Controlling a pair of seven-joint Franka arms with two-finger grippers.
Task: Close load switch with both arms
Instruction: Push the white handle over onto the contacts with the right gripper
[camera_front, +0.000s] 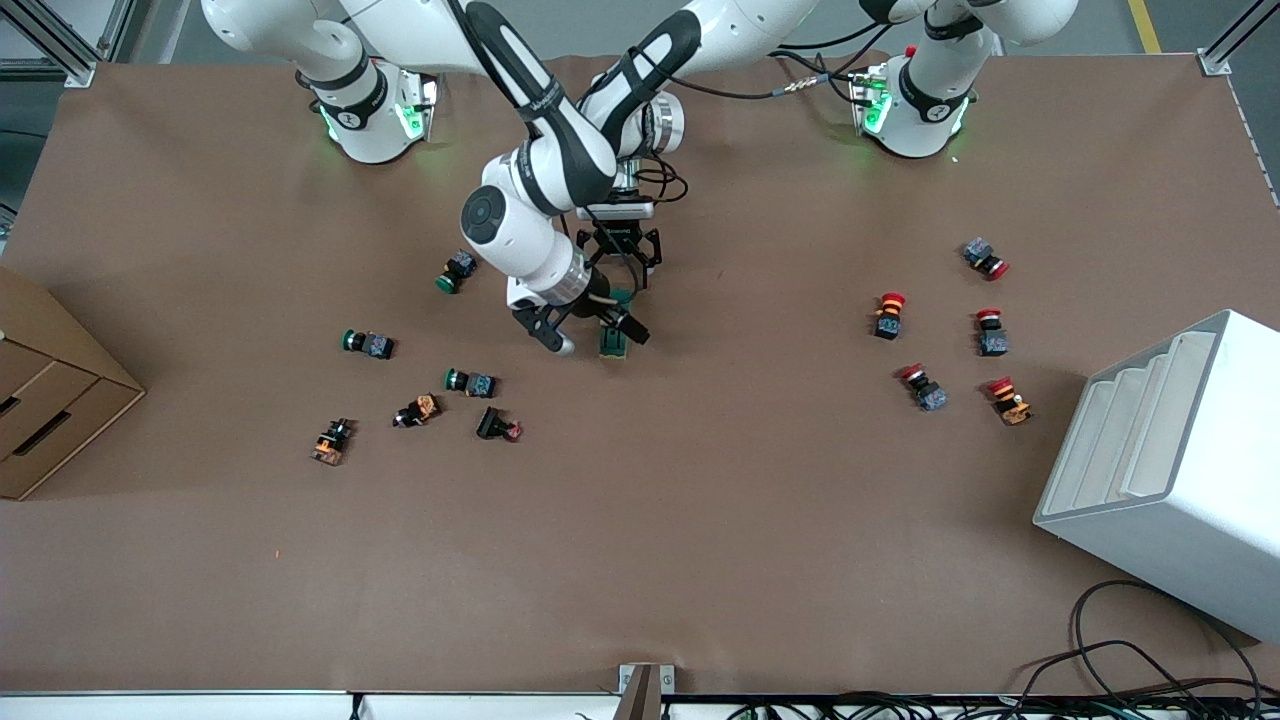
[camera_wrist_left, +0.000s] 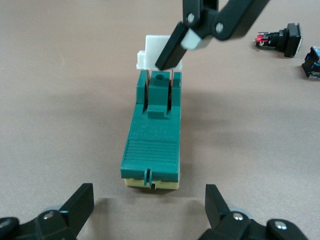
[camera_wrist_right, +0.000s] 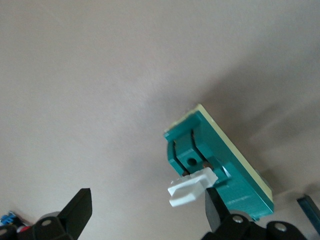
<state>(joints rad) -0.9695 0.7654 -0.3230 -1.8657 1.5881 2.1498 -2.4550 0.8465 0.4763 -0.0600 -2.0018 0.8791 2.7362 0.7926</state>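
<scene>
Right tool (camera_front: 585, 330), black two-finger type on the white jointed arm based at the right arm's end of the counter: low over the load switch, fingers spread wide, not touching the lever, nothing gripped. Left tool (camera_front: 620, 262), same type, reaching in from the other base: low over the counter just beside the switch's ribbed end, fingers wide with the body lying between and a little ahead of them, not touching as far as can be seen. Load switch (camera_wrist_left: 152, 145), small elongated dark-green plastic block on a cream base: lying flat on the brown paper-covered counter (camera_front: 700, 520) near its middle, toward the robots' bases. Lever (camera_wrist_left: 155, 52), cream-white plastic piece at the hinged end: standing raised above the green body, not folded down. Status, judged: both arms in position, switch not yet closed; bracing the body and pressing the lever down appear to remain. Surrounding stock: green-capped push buttons (camera_front: 368, 344) and orange-bodied ones scattered toward the right arm's end, nearer the front camera than the switch; red-capped push buttons (camera_front: 888, 315) grouped toward the left arm's end; white stepped rack (camera_front: 1170, 470) and cardboard drawer box (camera_front: 50, 400) at the counter's two ends, well apart from the work.
</scene>
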